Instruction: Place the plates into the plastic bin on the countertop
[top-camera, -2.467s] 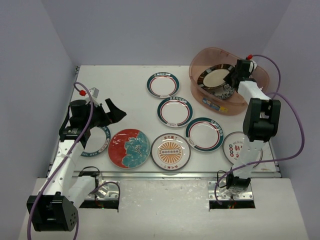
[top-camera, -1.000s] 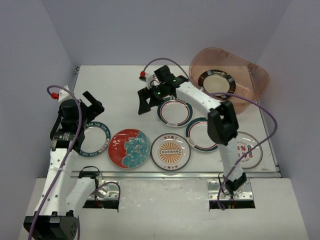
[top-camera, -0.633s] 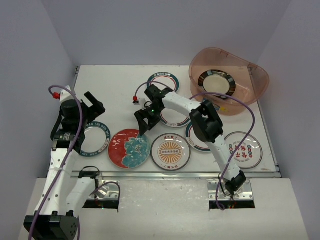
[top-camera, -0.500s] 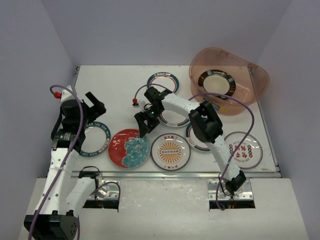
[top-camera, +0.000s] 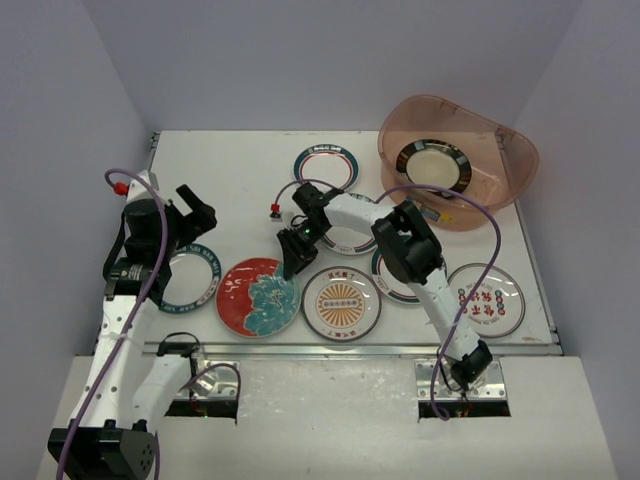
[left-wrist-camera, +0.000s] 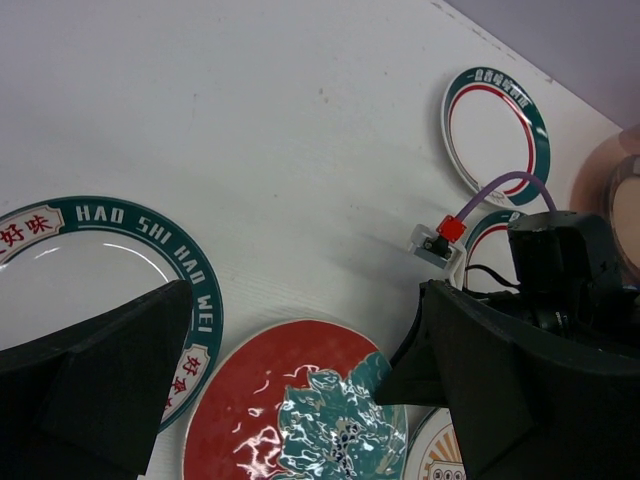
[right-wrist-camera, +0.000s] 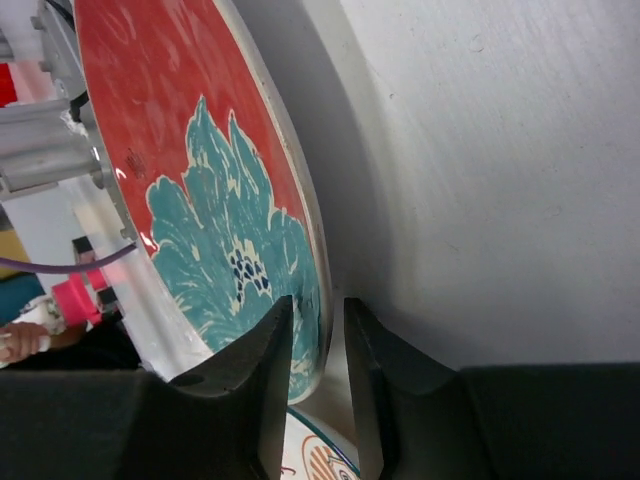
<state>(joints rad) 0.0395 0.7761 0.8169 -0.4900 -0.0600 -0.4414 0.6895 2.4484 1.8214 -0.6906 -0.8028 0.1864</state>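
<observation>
The red-and-teal floral plate (top-camera: 258, 296) lies at the front centre of the countertop (top-camera: 240, 170). My right gripper (top-camera: 292, 262) stands at its far right edge; in the right wrist view (right-wrist-camera: 318, 320) its jaws are narrow and astride the plate's rim (right-wrist-camera: 200, 150), with a small gap left on the underside. My left gripper (top-camera: 195, 215) is wide open and empty, above the table by a teal-rimmed lettered plate (left-wrist-camera: 100, 250). The plastic bin (top-camera: 500, 150) at the back right holds a dark-rimmed plate (top-camera: 432, 166).
An orange sunburst plate (top-camera: 341, 301) and a red-lettered plate (top-camera: 486, 299) lie along the front. A teal-and-red rimmed plate (top-camera: 326, 166) lies at the back centre. Two more plates (top-camera: 395, 278) are partly hidden under the right arm. Lavender walls surround the table.
</observation>
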